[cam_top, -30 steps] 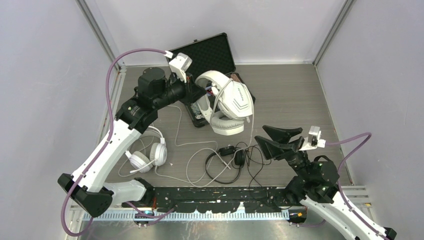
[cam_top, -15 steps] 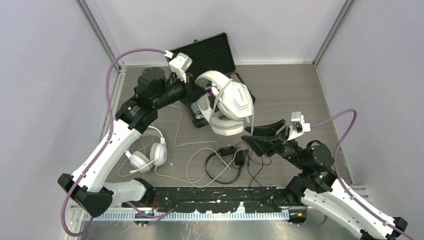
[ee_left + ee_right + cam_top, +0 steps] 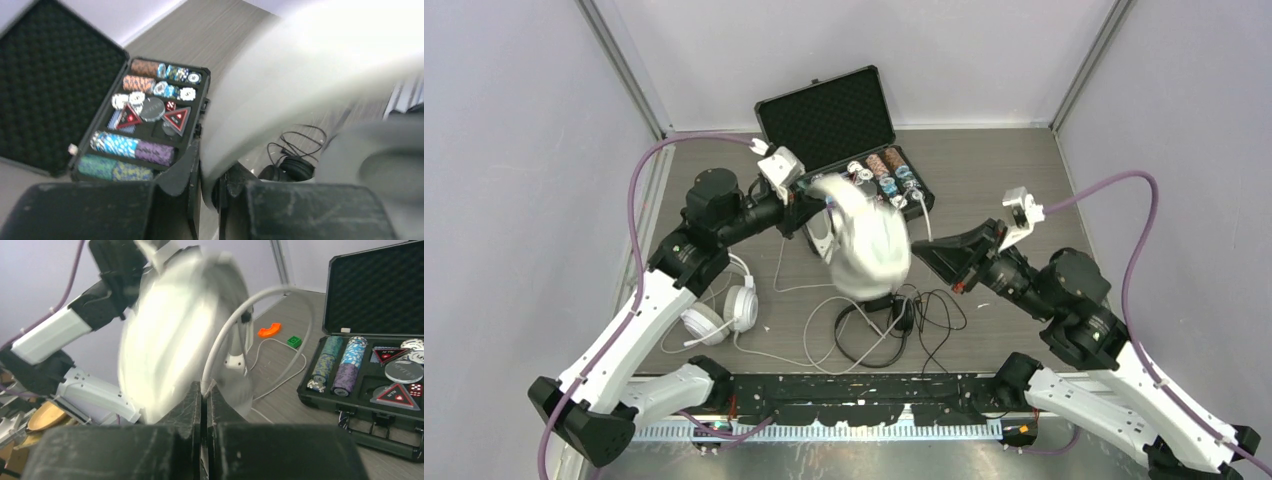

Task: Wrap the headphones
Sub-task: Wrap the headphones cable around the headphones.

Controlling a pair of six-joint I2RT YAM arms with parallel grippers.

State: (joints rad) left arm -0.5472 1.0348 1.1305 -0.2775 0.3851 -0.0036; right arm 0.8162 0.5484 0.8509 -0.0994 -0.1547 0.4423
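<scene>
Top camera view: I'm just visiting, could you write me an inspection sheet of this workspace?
Surface: grey wood-grain table.
Job's things: bulky white headphones held up, blurred; black headset and white round-cup headset lying flat.
Clutter: open chip case; small orange piece; green block.
Grippers: left gripper shut on the headband; right gripper shut on the white cord.
Cables: loose cords tangled on table; purple arm cables.
Surroundings: plain grey walls.

Bulky white-grey headset (image 3: 864, 250) — a motion-blurred smear, details illegible
</scene>
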